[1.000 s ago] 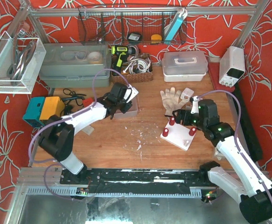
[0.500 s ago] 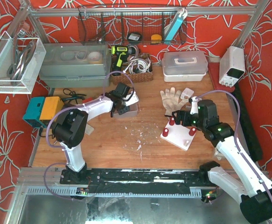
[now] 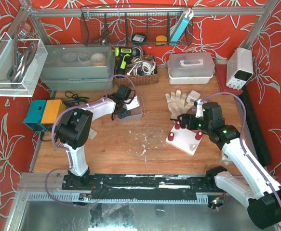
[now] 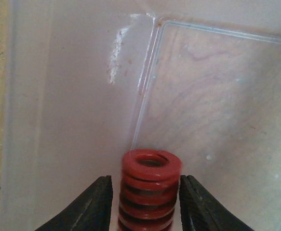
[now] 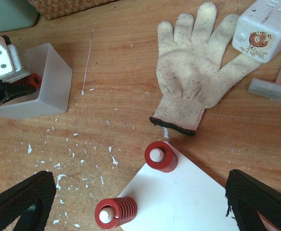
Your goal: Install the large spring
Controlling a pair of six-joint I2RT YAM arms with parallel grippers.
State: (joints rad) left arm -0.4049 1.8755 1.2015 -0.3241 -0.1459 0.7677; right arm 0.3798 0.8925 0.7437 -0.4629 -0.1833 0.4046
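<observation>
A large red spring point(image 4: 151, 192) lies tilted inside a translucent plastic bin point(image 4: 203, 96). My left gripper point(image 4: 145, 180) straddles it, its black fingers point(image 4: 94, 207) a narrow gap off the coils, so it is open around the spring. From above, the left gripper point(image 3: 123, 111) reaches into the bin point(image 3: 134, 114). The white base board point(image 5: 193, 202) carries red springs on white pegs point(image 5: 161, 156) point(image 5: 115, 211). My right gripper point(image 5: 140, 202) hovers wide open above the board with nothing between its fingers. The right wrist view also shows the bin point(image 5: 48, 77) and the spring point(image 5: 33, 80).
A white work glove point(image 5: 193, 77) lies just beyond the board, with a small white device point(image 5: 263, 29) beside it. A wicker basket point(image 3: 140, 70), a grey tub point(image 3: 77, 65) and a white lidded box point(image 3: 191, 65) line the back. White flecks are scattered over the wooden table point(image 3: 145, 139).
The left arm has folded in and its gripper has moved down into the bin; its jaws have widened around the spring. The right arm has hardly moved.
</observation>
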